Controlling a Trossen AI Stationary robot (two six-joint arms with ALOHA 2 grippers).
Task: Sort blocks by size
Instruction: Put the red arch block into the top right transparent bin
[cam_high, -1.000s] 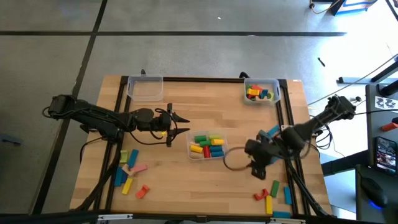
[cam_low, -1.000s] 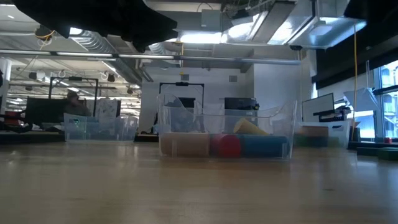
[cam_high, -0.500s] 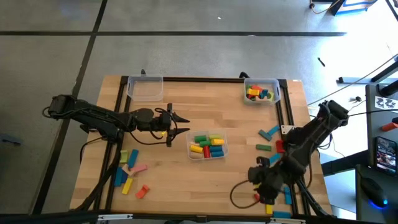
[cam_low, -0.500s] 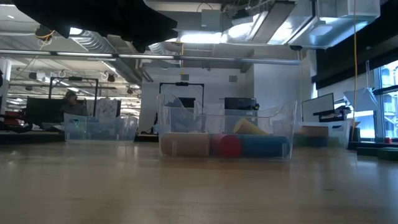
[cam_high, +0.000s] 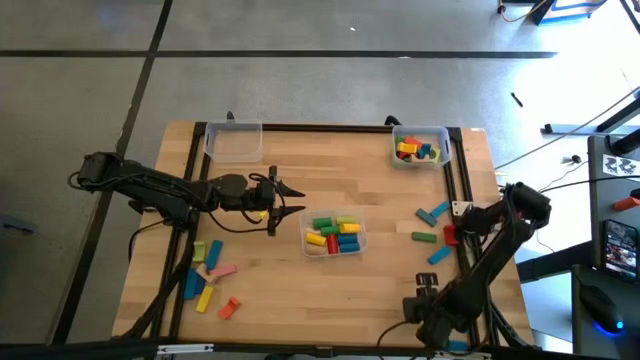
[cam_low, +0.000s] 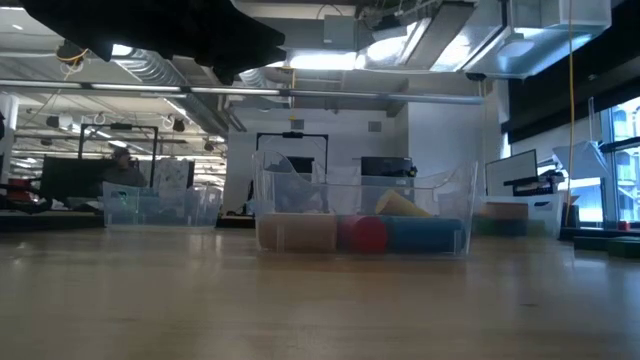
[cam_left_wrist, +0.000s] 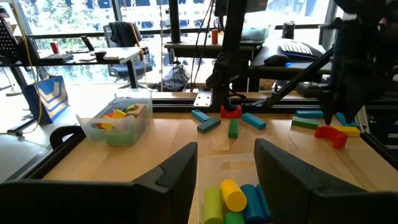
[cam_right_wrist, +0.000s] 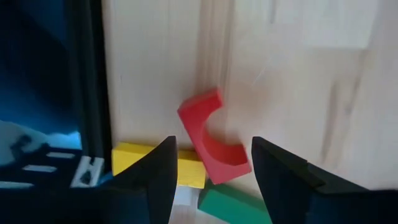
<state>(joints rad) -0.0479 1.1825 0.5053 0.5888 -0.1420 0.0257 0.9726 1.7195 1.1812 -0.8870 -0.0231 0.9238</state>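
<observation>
Loose blocks lie in two groups: one near the table's left front, and blue and green bars at the right. My right gripper hangs open at the near right corner, pointing down. In its wrist view its fingers stand either side of a red arch block, above it and apart from it. A yellow block and a green one lie beside the arch. My left gripper waits open and level, left of the middle bin, with nothing between its fingers.
A clear bin with blocks stands at the far right and an empty one at the far left. The middle bin holds yellow, green, blue and red pieces. Black rails run along the table's sides, one close to the arch.
My right gripper has swung from beside the middle bin toward the table's near right corner. It has sunk lower and rolled at the wrist, and now stands over the red arch. Its fingers have stayed open.
</observation>
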